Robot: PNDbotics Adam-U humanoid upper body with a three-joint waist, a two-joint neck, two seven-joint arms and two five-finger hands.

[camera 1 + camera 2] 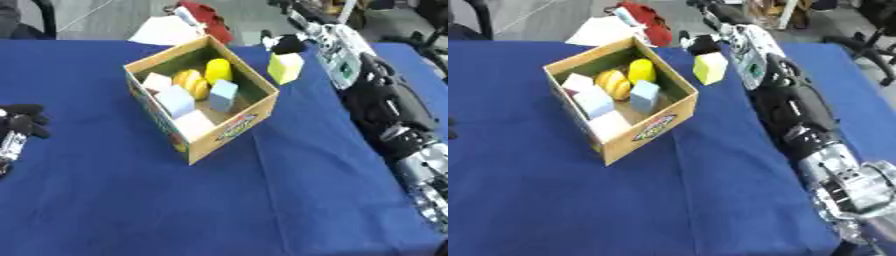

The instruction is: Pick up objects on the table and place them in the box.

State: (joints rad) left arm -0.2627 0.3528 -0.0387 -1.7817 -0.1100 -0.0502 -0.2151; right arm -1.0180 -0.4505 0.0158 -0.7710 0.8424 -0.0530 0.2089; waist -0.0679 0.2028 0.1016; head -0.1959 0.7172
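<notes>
The yellow cube (285, 67) sits in front of the right robot hand (285, 45) just beside the box (229, 127) on the blue desk (262, 200), while the left robot hand (22, 122) rests clenched at the left edge.

Blue cloth covers the bench (262, 200) edge to edge, creased in a line running toward the near side. One cardboard box (229, 131) sits directly on it, turned corner-on, open at the top. It stands just left of the right hand's fingers (282, 45), and well right of the left hand's fingers (26, 120).
</notes>
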